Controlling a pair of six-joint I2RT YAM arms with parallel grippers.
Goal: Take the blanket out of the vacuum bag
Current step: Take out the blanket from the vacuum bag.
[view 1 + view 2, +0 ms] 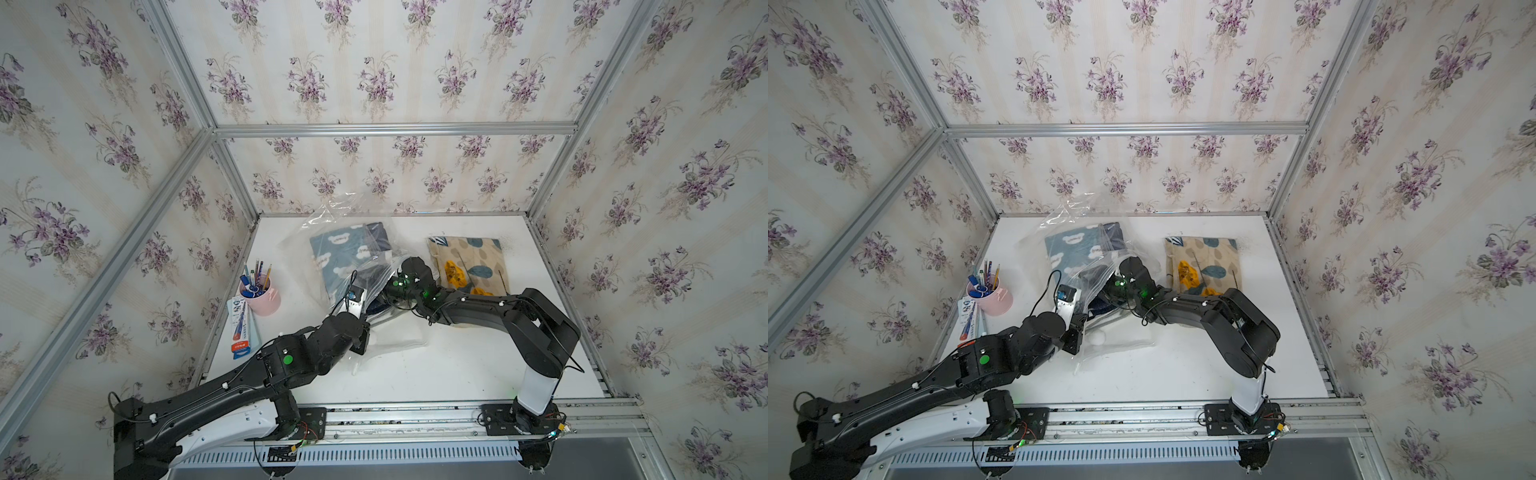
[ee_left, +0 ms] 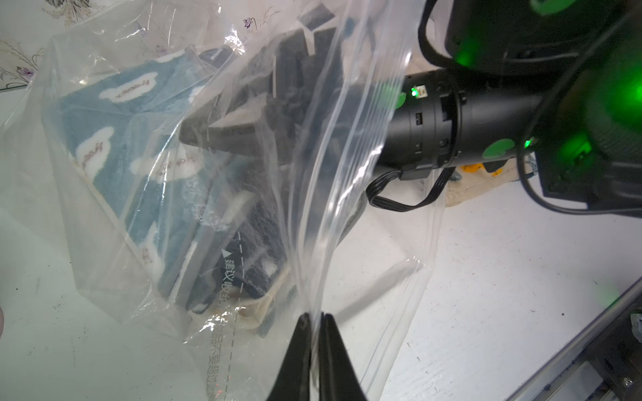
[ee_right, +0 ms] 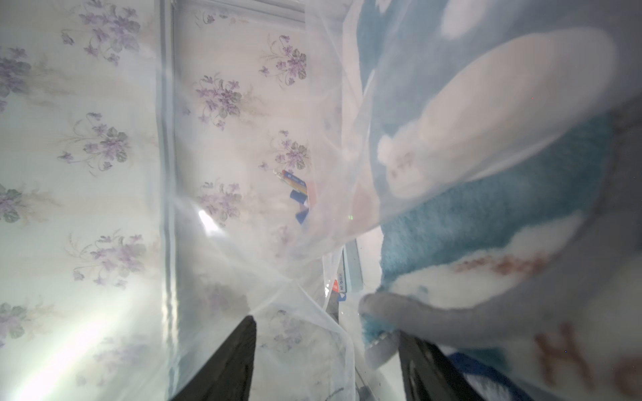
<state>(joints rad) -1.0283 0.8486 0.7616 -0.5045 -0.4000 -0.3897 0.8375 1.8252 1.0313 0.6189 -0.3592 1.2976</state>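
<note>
You have the left gripper [image 2: 314,323] pinched tight on the zip-seal edge of the vacuum bag [image 2: 330,173], its 2 jaws together with only the plastic between them. That grip looks meant to lift 1 lip of the mouth and hold the bag against the pull of the other arm.

The right gripper [image 3: 326,326] is reached in through that mouth, jaws apart and holding nothing. In the right wrist view, a fold of the blanket [image 3: 486,208] rests against 1 finger [image 3: 420,361] while the other finger stands clear among loose film.

The blanket, blue with white bear shapes, lies wholly inside the bag, toward the back of the table [image 1: 457,365] in both top views [image 1: 340,253] [image 1: 1075,245]. None of it has crossed the seal, so the task is at an early stage.

My judgement: you need the open jaws around a thick fold, not film, before closing. Catching plastic together with cloth would drag the whole bag along.

A leaf-print cloth [image 1: 465,262] lies just beside the right arm, outside the bag. The pink pen cup [image 1: 262,295] stands well apart.
</note>
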